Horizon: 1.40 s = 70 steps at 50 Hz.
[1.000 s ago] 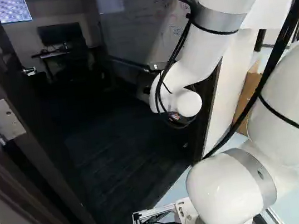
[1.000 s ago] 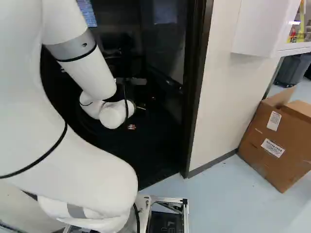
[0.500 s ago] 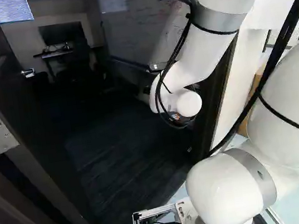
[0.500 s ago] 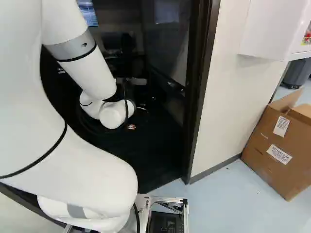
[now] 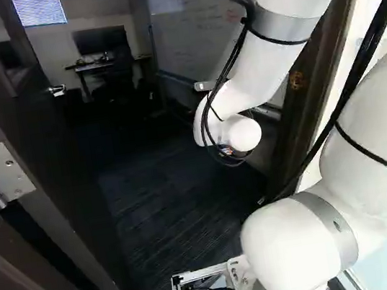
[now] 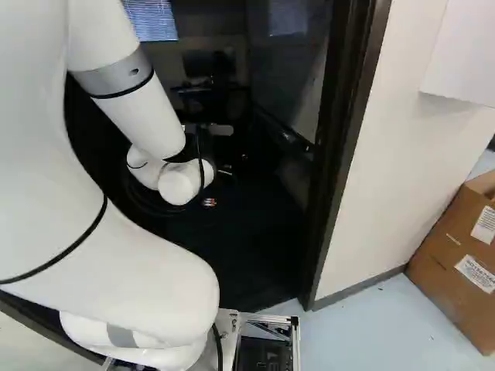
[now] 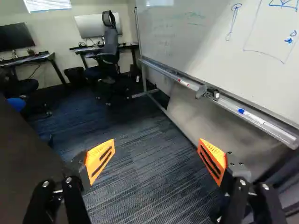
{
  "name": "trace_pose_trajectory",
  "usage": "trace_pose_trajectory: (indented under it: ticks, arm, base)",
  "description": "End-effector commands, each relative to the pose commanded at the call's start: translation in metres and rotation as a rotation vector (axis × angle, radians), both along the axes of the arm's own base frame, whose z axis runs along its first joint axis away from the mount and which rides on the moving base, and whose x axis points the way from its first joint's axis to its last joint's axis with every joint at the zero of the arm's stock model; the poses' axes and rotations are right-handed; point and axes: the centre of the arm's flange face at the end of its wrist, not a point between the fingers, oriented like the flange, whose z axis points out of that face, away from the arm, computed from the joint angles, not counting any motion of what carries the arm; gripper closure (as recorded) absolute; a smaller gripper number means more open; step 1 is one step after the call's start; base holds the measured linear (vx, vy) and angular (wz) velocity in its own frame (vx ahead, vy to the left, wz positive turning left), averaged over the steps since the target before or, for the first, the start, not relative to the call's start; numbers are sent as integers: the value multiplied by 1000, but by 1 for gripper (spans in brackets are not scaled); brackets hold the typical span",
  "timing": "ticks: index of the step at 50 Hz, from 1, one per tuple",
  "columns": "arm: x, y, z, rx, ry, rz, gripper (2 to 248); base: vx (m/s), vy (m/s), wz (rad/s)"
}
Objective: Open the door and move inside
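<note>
In the left base view, the dark brown door point(image 5: 54, 166) is standing open along the left side; its silver metal hinge point(image 5: 8, 173) shows at the left edge, and its small silver lever handle point(image 5: 56, 89) at the upper left. The white jointed arm point(image 5: 254, 63) reaches into the opening, and it hides most of the black end effector point(image 5: 235, 155), near the centre. In the wrist view, this end effector point(image 7: 156, 151) is released: its two orange pads are wide apart, nothing between them (the dark surface beside one finger is hard to make out). Ahead of it stands a black office chair point(image 7: 110, 46). In the right base view, the brown cardboard box point(image 6: 456, 263) is cut off at the lower right, and the room inside is very dark.
</note>
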Motion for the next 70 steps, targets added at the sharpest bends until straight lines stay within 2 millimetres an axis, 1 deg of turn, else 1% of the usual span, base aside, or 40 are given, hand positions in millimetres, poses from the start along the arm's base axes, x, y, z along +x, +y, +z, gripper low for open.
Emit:
trace_pose_trajectory:
  ticks: [38,70]
  arm:
    - [0,0,0,0,0,0,3]
    - [0,0,0,0,0,0,3]
  base:
    - [109,40,193]
    - [121,6,202]
